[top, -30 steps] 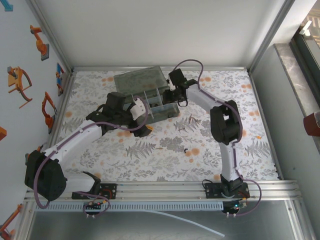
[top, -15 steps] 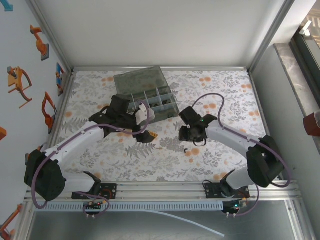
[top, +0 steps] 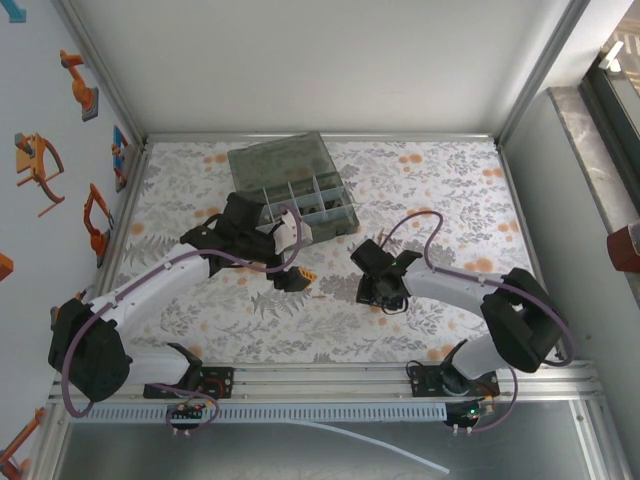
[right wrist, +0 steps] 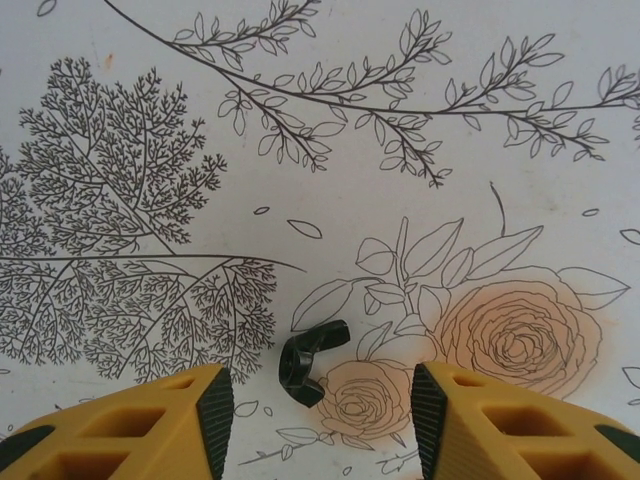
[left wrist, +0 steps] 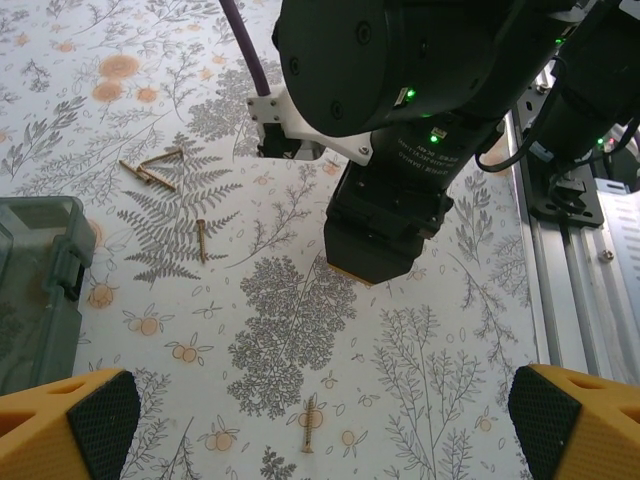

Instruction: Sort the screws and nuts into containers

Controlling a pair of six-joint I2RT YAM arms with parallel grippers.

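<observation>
Top: the box (top: pixel 300 195) stands far back. The right fingers (top: pixel 381 292) hang low over the surface (top: pixel 450 200), likely for a pickup.

Left wrist: the left fingers (left wrist: pixel 80 425) are spread wide and empty above loose screws (left wrist: pixel 201 240).

Right wrist: the right fingers (right wrist: pixel 170 420) are released, straddling an untouched black nut (right wrist: pixel 308 362).

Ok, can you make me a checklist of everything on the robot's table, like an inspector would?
Surface: flowery cloth, flat.
Job's things: organiser box, lid open; loose screws on the cloth; one black nut.
Clutter: nothing seen.
Grippers: left gripper open, empty; right gripper open, fingers either side of the nut, not touching.
Cables: purple cables looped along both arms; white tube by the front rail.
Surroundings: white walls, metal frame, orange stickers on a side wall.
</observation>
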